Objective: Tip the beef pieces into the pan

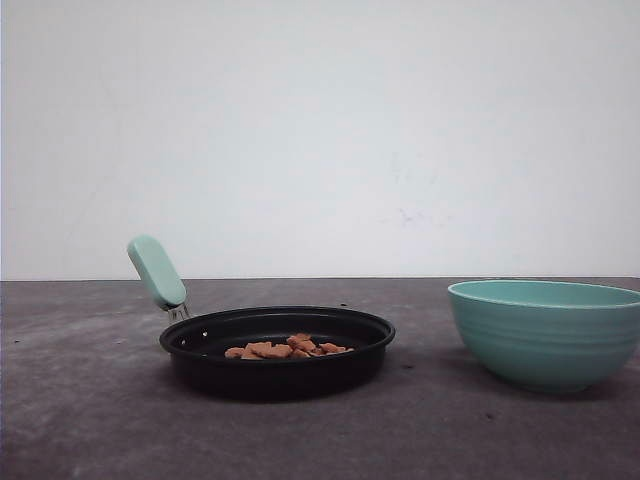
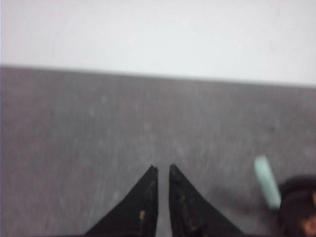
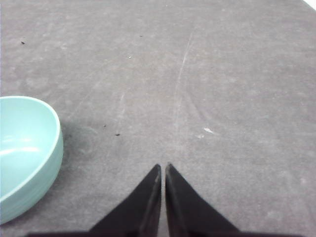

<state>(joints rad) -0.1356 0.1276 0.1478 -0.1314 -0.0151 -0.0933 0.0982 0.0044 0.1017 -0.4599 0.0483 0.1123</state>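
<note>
The black pan (image 1: 277,345) with its mint-green handle (image 1: 156,271) stands on the dark table, left of centre. Orange-brown beef pieces (image 1: 288,348) lie in a small heap inside it. The left wrist view catches the handle (image 2: 267,181) and the pan's dark rim (image 2: 296,205) off to one side of my left gripper (image 2: 163,168), whose jaws stand nearly together over bare table with nothing between them. My right gripper (image 3: 163,167) is shut over bare table, apart from the teal bowl (image 3: 24,153).
A teal ribbed bowl (image 1: 548,333) sits upright on the table to the right of the pan. A white wall closes off the table's far edge. Bare grey table surface (image 3: 197,74) stretches ahead of the right gripper.
</note>
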